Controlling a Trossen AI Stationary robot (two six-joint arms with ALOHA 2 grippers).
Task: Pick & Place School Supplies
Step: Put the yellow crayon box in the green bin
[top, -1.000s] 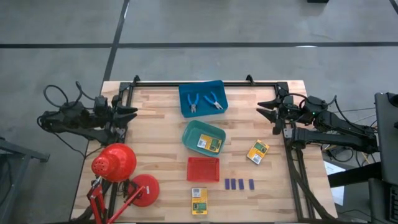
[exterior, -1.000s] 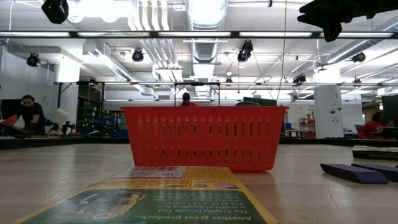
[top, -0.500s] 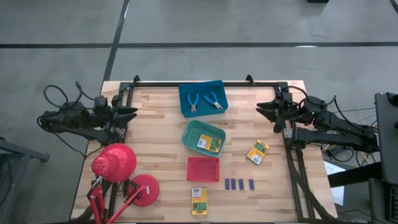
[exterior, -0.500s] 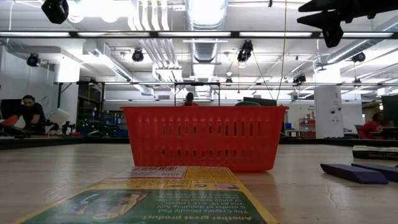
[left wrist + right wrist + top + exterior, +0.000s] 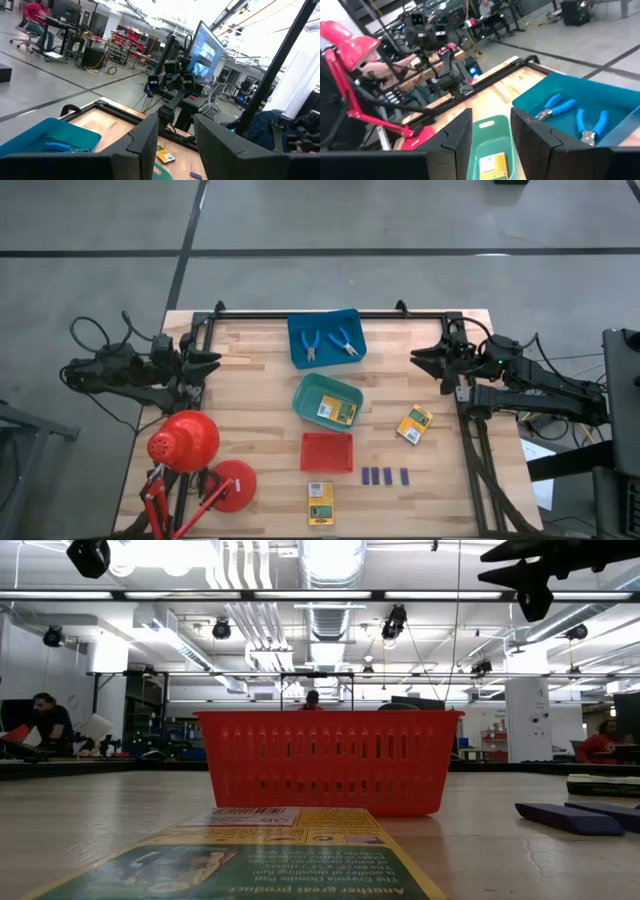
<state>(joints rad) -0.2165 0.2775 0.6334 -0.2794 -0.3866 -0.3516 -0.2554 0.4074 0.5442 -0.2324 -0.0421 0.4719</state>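
High view gives us the layout: our right claw [image 5: 417, 360] hangs at the worktop's [image 5: 250, 380] right edge, parted and empty. A loose yellow-and-green box [image 5: 414, 424] lies just nearer the front from it, long axis diagonal, with four dark blocks [image 5: 385, 476] beyond. Our left claw [image 5: 214, 363], also parted and empty, waits at the left edge, much farther off. We judge the right arm better placed.

pliers: two [image 5: 327, 344], both in the blue tray
boxes: three, yellow and green [image 5: 414, 424]
blocks: four, small and dark blue [image 5: 385, 476]
trays: three, one blue [image 5: 300, 330], one green [image 5: 312, 392], one red [image 5: 327, 452]
lamps: one, red [image 5: 184, 442]
robot arms: two
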